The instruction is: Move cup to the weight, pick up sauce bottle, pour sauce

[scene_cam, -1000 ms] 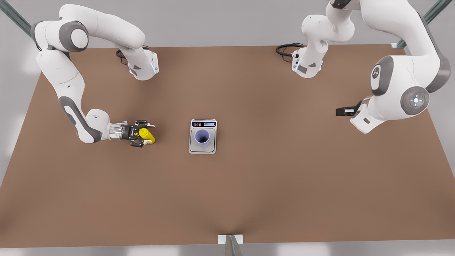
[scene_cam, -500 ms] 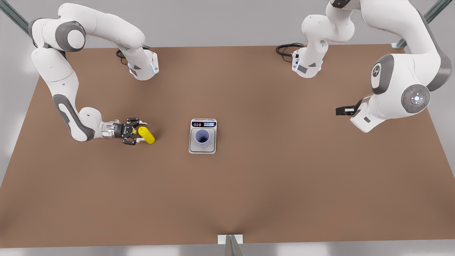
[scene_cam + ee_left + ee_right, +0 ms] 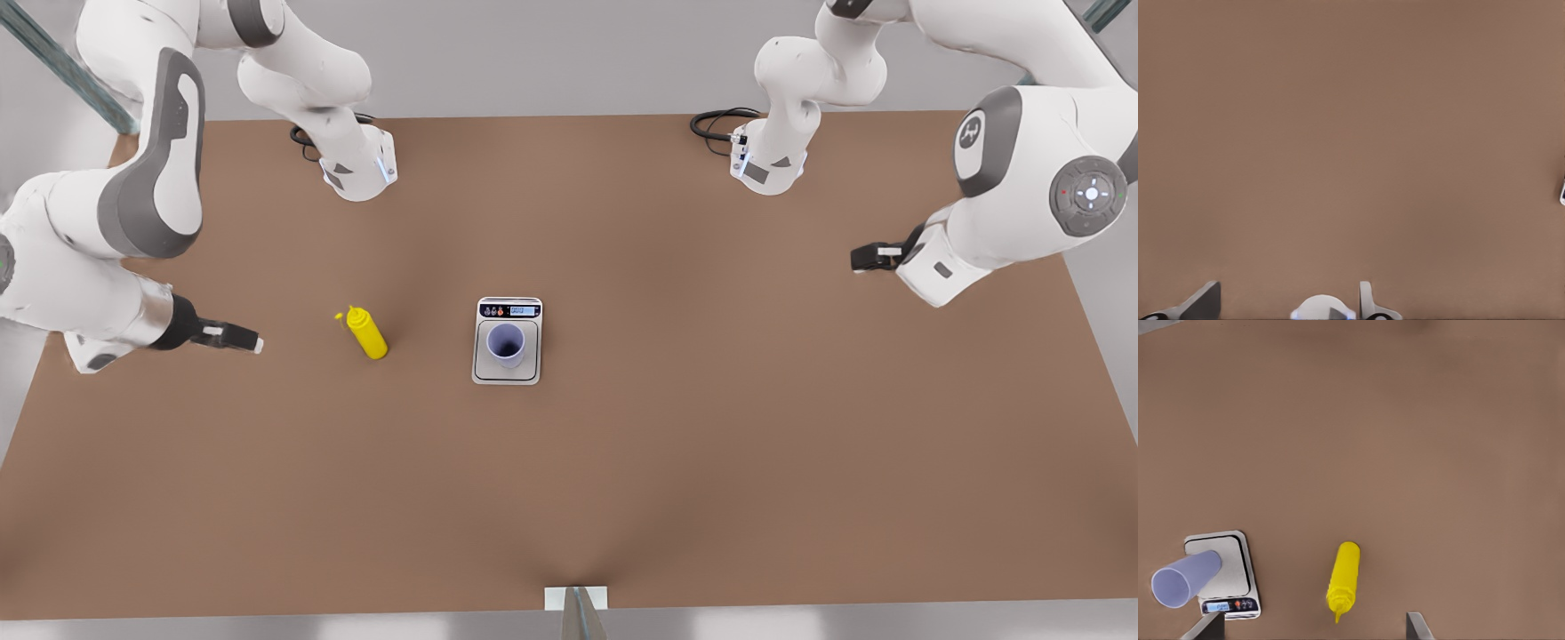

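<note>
The yellow sauce bottle [image 3: 367, 333] [image 3: 1343, 577] stands upright on the brown table. No gripper touches it. The lavender cup [image 3: 507, 345] [image 3: 1185, 580] stands upright on the plate of the silver scale [image 3: 484, 373] [image 3: 1235, 570]. My right gripper [image 3: 240, 339] [image 3: 1313, 630] hangs open well off the bottle, toward the front view's left, with nothing between its fingers. On the front view's right, my left gripper [image 3: 869, 258] [image 3: 1288, 293] waits open over bare table, far from the scale.
Both arm bases [image 3: 356, 169] [image 3: 769, 160] stand at the table's far edge, each with a black cable beside it. A small metal bracket [image 3: 576, 597] sits at the middle of the near edge. Bare brown tabletop [image 3: 711, 444] surrounds the scale and bottle.
My right gripper, earlier around the standing bottle, has backed off toward the front view's left and risen; the bottle stays on the table. The left arm has lifted slightly.
</note>
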Motion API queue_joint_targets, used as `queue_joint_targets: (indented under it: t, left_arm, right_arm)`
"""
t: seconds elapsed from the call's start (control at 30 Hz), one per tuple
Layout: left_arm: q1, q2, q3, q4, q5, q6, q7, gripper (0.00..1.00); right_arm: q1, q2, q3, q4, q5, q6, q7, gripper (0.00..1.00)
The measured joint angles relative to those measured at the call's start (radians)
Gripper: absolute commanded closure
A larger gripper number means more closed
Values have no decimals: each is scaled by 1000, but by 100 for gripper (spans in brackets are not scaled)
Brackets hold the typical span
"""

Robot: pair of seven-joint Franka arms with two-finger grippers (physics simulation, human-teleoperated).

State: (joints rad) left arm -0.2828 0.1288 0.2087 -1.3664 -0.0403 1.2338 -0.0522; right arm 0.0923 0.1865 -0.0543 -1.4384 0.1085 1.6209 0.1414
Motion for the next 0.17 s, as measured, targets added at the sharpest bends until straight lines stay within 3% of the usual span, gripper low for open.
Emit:
queue_joint_targets:
  t: [0.17]
  left_arm:
    - [4,-37,3,-51,6,50,-2,0]
  right_arm:
    - [-6,-63,103,-112,-40,77,-2,0]
